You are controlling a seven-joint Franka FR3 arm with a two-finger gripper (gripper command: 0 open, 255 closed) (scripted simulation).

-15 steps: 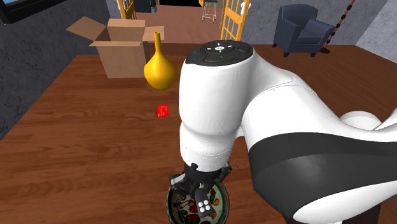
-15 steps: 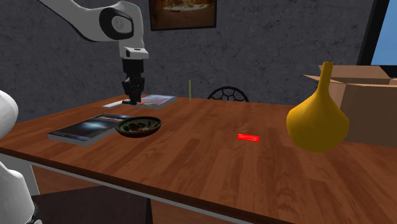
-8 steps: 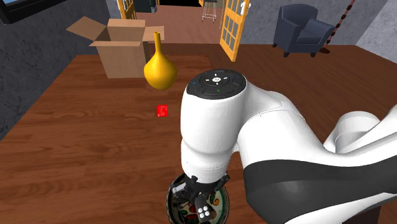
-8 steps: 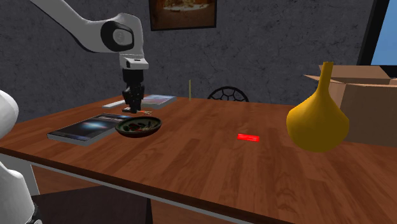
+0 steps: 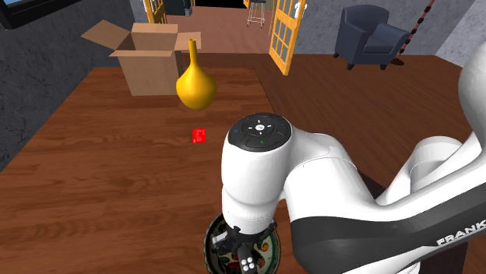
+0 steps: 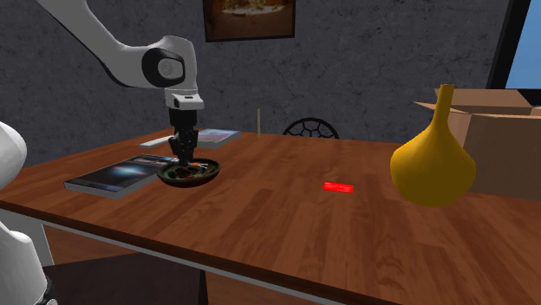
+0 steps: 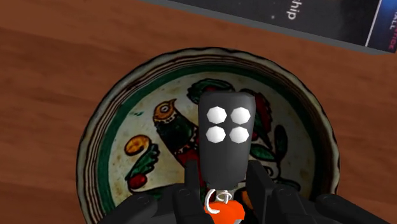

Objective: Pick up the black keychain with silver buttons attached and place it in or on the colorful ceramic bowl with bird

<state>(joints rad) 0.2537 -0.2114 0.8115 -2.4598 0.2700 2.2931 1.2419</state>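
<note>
A black keychain (image 7: 226,137) with four silver buttons and an orange tag hangs between my fingers, just above the inside of the bowl. My gripper (image 7: 224,172) is shut on its lower end. The bowl (image 7: 95,140) has a green rim and a painted bird with leaves inside. In the shoulder view the bowl (image 5: 209,247) sits at the table's near edge under the arm, with the keychain (image 5: 249,263) and gripper (image 5: 243,253) inside its rim. In the second exterior view the gripper (image 6: 185,160) reaches straight down into the bowl (image 6: 208,173).
Next to the bowl lies a dark book (image 6: 121,173), with another book (image 6: 212,136) behind it. A small red block (image 5: 198,135) lies mid-table. A yellow long-necked vase (image 5: 195,84) and an open cardboard box (image 5: 148,54) stand at the far end.
The arm has come down. The gripper, still holding the keychain, has dropped from above the bowl to within its rim.
</note>
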